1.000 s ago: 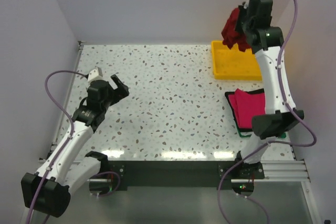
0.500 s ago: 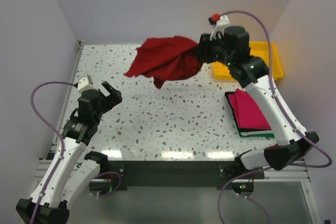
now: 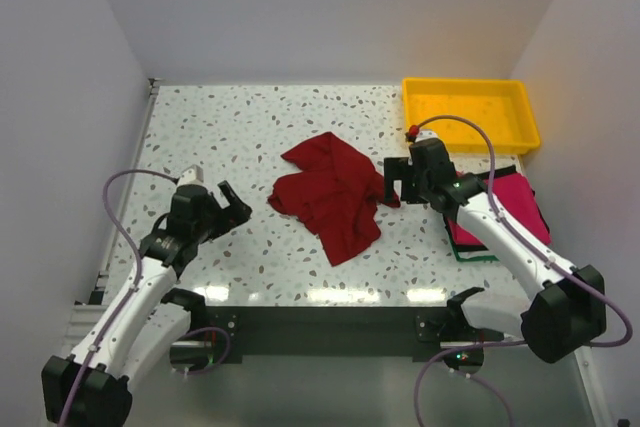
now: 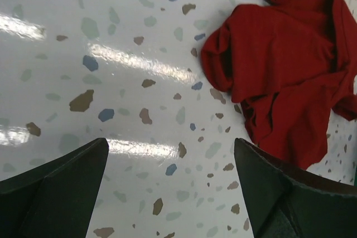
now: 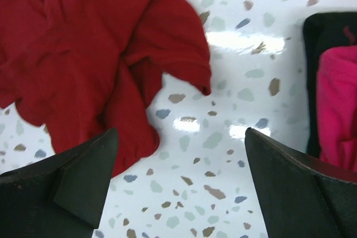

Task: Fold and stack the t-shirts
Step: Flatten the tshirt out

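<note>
Crumpled maroon t-shirt (image 3: 330,197) just left of spread right gripper (image 3: 391,181) — long axis roughly near-to-far across counter (image 3: 250,127).

My overhead view looks steeply down from behind the near edge, taking in the whole speckled white surface (image 3: 250,127). My left wrist view hangs close above it, catching the crumpled dark red cloth shirt (image 4: 284,65) at upper right. My right wrist view, equally close, shares that shirt at upper left.
</note>
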`<state>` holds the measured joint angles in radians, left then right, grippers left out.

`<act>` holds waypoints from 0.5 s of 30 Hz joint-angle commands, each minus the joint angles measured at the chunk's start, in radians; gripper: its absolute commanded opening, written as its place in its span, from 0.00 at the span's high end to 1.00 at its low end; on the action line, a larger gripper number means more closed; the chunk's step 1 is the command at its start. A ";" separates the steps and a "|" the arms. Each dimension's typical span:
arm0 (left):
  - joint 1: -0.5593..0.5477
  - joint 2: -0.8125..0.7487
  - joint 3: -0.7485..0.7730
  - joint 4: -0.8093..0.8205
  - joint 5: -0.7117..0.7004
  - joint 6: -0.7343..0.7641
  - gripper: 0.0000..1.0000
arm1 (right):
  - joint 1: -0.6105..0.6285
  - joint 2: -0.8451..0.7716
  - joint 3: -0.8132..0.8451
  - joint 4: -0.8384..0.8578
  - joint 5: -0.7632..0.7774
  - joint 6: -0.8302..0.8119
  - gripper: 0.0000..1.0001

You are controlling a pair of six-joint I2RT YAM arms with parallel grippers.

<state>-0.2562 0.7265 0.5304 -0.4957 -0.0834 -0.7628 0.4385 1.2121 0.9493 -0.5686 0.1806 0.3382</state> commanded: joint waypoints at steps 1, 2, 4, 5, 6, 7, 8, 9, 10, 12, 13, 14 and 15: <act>-0.003 0.037 -0.050 0.169 0.218 0.039 0.00 | 0.005 -0.031 -0.070 0.088 -0.155 0.071 0.01; -0.009 0.047 -0.059 0.212 0.255 0.039 0.00 | 0.005 -0.037 -0.095 0.129 -0.179 0.071 0.01; -0.040 0.079 -0.081 0.256 0.290 0.027 0.00 | 0.005 -0.055 -0.155 0.156 -0.240 0.090 0.01; -0.057 0.089 -0.087 0.297 0.297 0.022 0.00 | 0.006 -0.057 -0.173 0.174 -0.253 0.094 0.01; -0.073 0.103 -0.092 0.312 0.281 0.020 0.00 | 0.006 -0.063 -0.202 0.180 -0.263 0.107 0.01; -0.099 0.140 -0.087 0.321 0.257 0.020 0.00 | 0.009 -0.072 -0.217 0.190 -0.276 0.113 0.01; -0.104 0.164 -0.080 0.328 0.208 0.023 0.00 | 0.012 -0.077 -0.236 0.223 -0.317 0.120 0.01; -0.106 0.191 -0.045 0.321 0.183 0.028 0.00 | 0.031 -0.080 -0.268 0.240 -0.331 0.139 0.01; -0.104 0.249 -0.023 0.307 0.160 0.028 0.00 | 0.046 -0.083 -0.279 0.251 -0.336 0.145 0.01; -0.104 0.296 0.009 0.305 0.119 0.026 0.00 | 0.094 -0.085 -0.291 0.259 -0.285 0.157 0.01; -0.104 0.333 0.031 0.318 0.113 0.028 0.00 | 0.151 -0.086 -0.293 0.259 -0.259 0.160 0.01; -0.104 0.350 0.039 0.344 0.099 0.028 0.00 | 0.181 -0.080 -0.293 0.266 -0.236 0.162 0.02; -0.103 0.367 0.048 0.348 0.090 0.026 0.00 | 0.207 -0.074 -0.287 0.271 -0.193 0.163 0.01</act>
<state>-0.3569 1.0618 0.5114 -0.2398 0.0635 -0.7551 0.5728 1.1553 0.6537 -0.3798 -0.0658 0.4683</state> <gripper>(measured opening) 0.997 0.986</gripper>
